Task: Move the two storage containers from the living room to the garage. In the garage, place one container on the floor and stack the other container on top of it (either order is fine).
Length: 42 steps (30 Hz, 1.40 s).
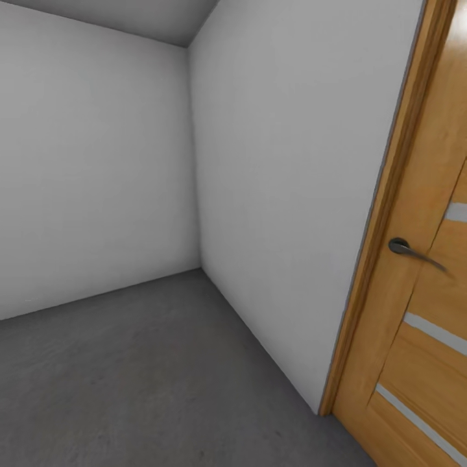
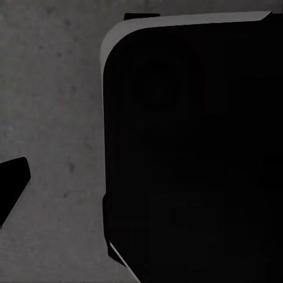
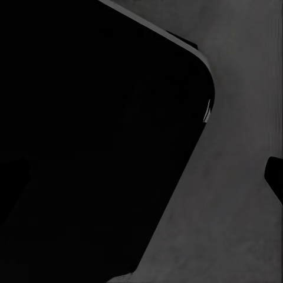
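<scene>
The two storage containers are out of view, and so is the living room. The head view looks into a corner of the garage, with plain grey-white walls (image 1: 292, 194) and the dark grey concrete floor (image 1: 149, 376). In the left wrist view one dark fingertip (image 2: 12, 188) of my left gripper pokes in at the picture's edge above the speckled floor (image 2: 53, 118). One dark fingertip (image 3: 276, 177) of my right gripper shows the same way in the right wrist view. Nothing is seen between the fingers, and their spread cannot be judged.
A wooden door (image 1: 421, 324) with a grey lever handle (image 1: 415, 251) and pale horizontal strips stands close at the right, set in a wooden frame. The robot's own black body (image 2: 194, 153) (image 3: 88, 135) takes up much of both wrist views. Open concrete floor stretches to the left.
</scene>
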Motion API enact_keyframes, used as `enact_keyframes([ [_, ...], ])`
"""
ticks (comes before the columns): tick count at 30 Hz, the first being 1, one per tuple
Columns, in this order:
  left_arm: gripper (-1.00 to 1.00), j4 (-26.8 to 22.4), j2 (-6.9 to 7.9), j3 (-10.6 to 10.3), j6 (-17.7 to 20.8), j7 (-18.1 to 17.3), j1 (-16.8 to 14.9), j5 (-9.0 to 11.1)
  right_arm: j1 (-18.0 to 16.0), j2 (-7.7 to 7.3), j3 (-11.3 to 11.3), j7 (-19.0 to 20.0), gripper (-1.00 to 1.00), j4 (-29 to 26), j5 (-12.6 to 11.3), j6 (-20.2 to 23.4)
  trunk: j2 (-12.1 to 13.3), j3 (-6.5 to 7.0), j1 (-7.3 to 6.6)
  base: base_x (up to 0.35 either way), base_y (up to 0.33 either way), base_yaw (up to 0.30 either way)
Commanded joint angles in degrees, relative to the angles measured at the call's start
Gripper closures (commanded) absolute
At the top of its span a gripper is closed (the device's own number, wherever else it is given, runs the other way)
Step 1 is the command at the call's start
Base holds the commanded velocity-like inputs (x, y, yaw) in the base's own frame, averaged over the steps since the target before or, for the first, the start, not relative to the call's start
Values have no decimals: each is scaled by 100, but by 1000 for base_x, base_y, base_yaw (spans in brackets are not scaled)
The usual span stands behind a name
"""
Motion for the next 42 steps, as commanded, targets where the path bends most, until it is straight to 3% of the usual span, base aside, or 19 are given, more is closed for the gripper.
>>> enact_keyframes([
  [1,-100,-4,0,2,-4,2,0,6,-1,0,47,-3,-100,1,-54,-17,-2,-5,3,169,0,-28],
  [42,-100,-4,0,2,-31,2,0,3,-1,5,47,-3,-100,1,-54,-7,-2,-5,3,6,0,-264],
])
